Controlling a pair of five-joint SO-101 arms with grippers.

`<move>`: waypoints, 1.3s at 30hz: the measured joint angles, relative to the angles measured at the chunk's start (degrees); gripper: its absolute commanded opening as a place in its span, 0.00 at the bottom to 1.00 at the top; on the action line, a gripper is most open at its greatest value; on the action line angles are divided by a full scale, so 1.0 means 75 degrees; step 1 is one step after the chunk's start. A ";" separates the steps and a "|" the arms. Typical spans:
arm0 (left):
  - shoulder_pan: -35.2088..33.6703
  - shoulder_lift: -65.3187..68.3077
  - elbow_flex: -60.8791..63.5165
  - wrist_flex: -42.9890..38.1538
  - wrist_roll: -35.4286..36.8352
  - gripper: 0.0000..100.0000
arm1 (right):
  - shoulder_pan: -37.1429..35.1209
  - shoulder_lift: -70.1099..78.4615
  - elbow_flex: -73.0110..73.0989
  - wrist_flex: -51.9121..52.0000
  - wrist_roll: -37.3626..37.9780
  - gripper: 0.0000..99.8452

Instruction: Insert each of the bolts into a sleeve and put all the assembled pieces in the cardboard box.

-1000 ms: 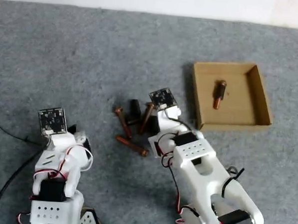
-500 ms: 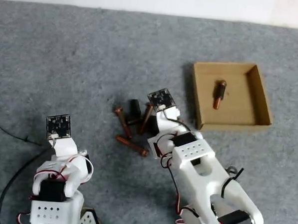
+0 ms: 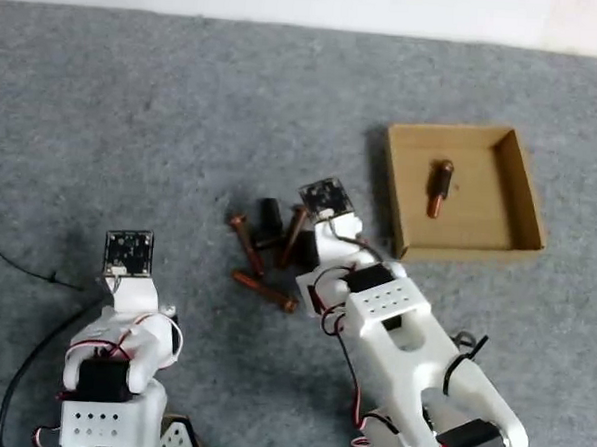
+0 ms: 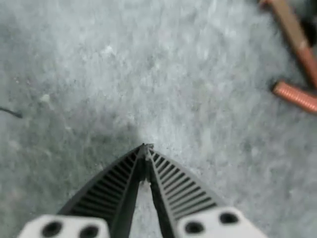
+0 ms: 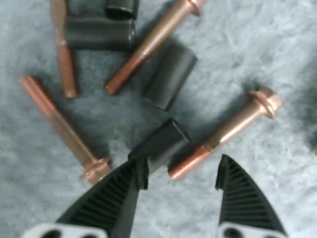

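Note:
Several copper bolts (image 3: 263,285) and black sleeves (image 3: 270,214) lie in a loose pile at the table's middle. My right gripper (image 5: 182,166) hangs open over the pile, its fingers on either side of a bolt's (image 5: 229,128) threaded end, with a sleeve (image 5: 161,143) by one fingertip. More sleeves (image 5: 168,74) and bolts (image 5: 153,39) lie beyond. The cardboard box (image 3: 514,185) to the right holds one bolt-in-sleeve piece (image 3: 439,188). My left gripper (image 4: 145,148) is shut and holds nothing, low over bare carpet left of the pile, with two bolts (image 4: 297,95) at the view's far edge.
Grey carpet covers the table. A thin black cable (image 3: 35,275) lies left of the left arm (image 3: 123,324). The right arm's white body (image 3: 394,319) sits between the pile and the box's near wall (image 3: 467,254).
The left arm's wrist has shifted right and drawn back slightly toward its base. The right arm, the pile and the box have not moved.

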 measured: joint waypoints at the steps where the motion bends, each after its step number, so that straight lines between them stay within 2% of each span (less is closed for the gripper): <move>1: 0.0000 0.0000 0.0000 0.0035 0.0000 0.01 | 0.0000 0.0000 0.0000 0.0000 -0.0340 0.21; 4: 0.0000 0.0000 0.0000 0.0082 0.0000 0.01 | 0.0000 0.0000 0.0000 0.0023 -0.1395 0.21; 6: 0.0000 0.0000 0.0000 0.0082 0.0000 0.01 | 0.0000 0.0000 0.0000 0.0035 -0.1711 0.21; 12: 0.0000 0.0000 0.0000 0.0082 0.0000 0.01 | -0.0035 0.0012 0.0000 0.0035 -0.1711 0.21; 18: 0.0000 0.0000 0.0000 0.0082 0.0000 0.01 | -0.0516 0.0012 0.0270 -0.0539 -0.1711 0.21; 27: 0.0000 0.0000 0.0000 0.0082 0.0000 0.01 | -0.0539 0.0012 0.0399 -0.0633 -0.1711 0.21; 33: 0.0000 0.0000 0.0000 0.0082 -0.0012 0.01 | -0.0539 0.0000 0.0399 -0.0692 -0.1711 0.10; 39: 0.0000 0.0000 0.0000 0.0082 -0.0012 0.01 | -0.0539 0.0059 0.0469 -0.1313 -0.1711 0.09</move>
